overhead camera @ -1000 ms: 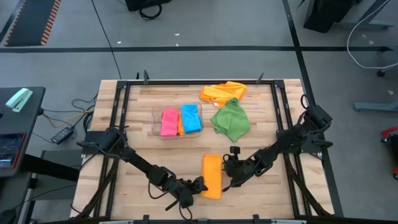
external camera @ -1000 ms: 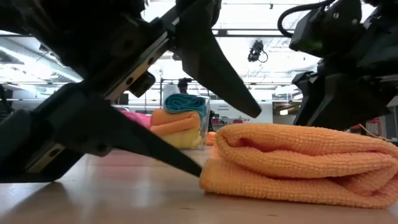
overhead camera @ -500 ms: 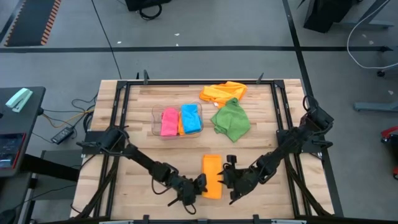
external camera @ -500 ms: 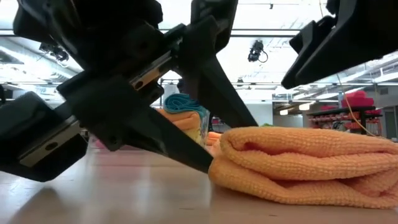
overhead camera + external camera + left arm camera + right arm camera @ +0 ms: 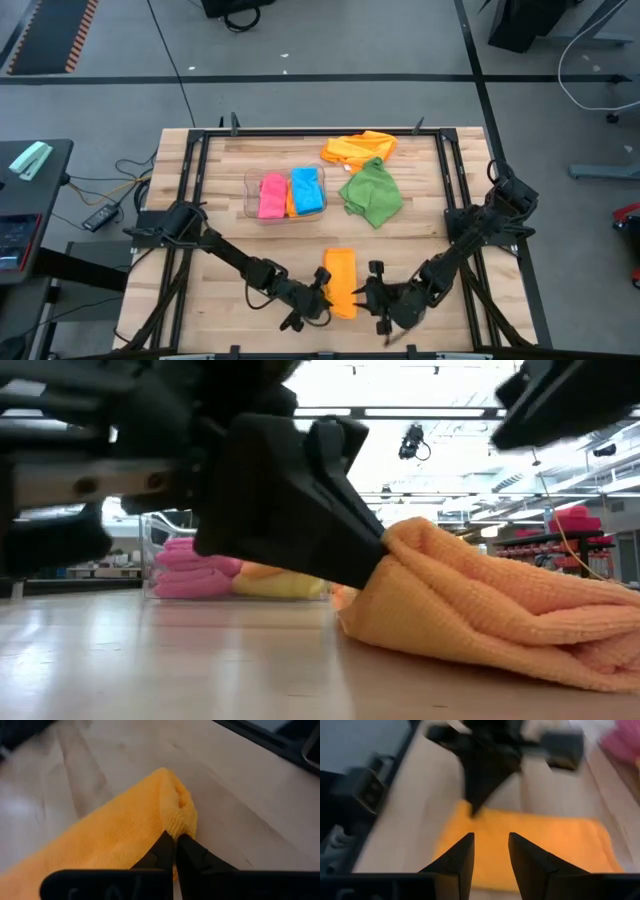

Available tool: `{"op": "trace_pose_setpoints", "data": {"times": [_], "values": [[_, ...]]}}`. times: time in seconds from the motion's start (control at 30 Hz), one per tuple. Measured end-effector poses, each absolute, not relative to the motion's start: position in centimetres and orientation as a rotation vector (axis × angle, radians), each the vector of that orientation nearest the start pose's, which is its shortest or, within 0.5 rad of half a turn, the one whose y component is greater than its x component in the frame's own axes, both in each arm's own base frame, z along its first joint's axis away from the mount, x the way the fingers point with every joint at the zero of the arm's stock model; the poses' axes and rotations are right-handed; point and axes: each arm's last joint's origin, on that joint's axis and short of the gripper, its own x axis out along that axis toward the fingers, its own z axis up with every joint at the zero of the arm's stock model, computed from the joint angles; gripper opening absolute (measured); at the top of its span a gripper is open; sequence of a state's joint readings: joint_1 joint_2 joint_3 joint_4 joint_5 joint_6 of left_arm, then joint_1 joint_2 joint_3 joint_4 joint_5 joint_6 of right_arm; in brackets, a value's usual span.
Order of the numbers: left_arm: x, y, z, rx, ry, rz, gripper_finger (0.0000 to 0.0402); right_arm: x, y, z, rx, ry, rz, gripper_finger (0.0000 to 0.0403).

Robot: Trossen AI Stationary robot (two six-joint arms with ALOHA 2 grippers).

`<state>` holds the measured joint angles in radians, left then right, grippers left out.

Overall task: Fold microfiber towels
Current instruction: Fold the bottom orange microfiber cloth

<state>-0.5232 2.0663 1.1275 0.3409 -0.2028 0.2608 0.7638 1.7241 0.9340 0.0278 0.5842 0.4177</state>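
Grips with the left gripper (image 5: 175, 839), fingers pressed together on a pinch of the folded orange towel (image 5: 127, 827) at its edge, presumably to lift that edge over for another fold. Shows, in the low view, the cloth drawn up into a peak at the fingertips while the rest lies on the table (image 5: 220, 235). Hovers with the right gripper (image 5: 491, 842) just beside the towel's opposite side, fingers apart and holding nothing, probably ready to steady or take the other edge. Lies towards the front of the table, between the two grippers, as a narrow strip. Farther back, holds a pink towel (image 5: 272, 196) and a blue towel (image 5: 306, 190) already folded in the clear bin (image 5: 249, 182). Leaves a green towel (image 5: 371, 194) and a crumpled orange-yellow towel (image 5: 358, 147) beside the bin, seemingly awaiting their turn.
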Motion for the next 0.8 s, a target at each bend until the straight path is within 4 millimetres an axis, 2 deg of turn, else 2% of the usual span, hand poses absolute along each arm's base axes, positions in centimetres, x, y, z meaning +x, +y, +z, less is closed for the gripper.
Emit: {"op": "trace_pose_setpoints", "data": {"times": [0.13,0.3,0.43,0.57,0.8], "values": [[36.8,-20.0,12.0,0.312,0.536,-0.330,0.0011,25.7,23.9,16.9,-0.087,0.542,0.101,0.0130],[36.8,-20.0,12.1,0.143,0.551,-0.281,0.0009,26.0,25.1,14.8,-0.092,0.539,0.091,0.0155],[36.7,-20.3,12.1,0.019,0.565,-0.246,0.0009,27.1,26.7,13.5,-0.135,0.559,0.056,0.0182],[36.7,-20.3,12.2,-0.051,0.566,-0.217,0.0009,28.5,28.1,12.7,-0.211,0.654,-0.014,0.0207],[36.6,-20.5,12.3,-0.136,0.571,-0.189,0.0009,29.7,29.9,13.0,-0.240,0.700,-0.112,0.0233]]}}
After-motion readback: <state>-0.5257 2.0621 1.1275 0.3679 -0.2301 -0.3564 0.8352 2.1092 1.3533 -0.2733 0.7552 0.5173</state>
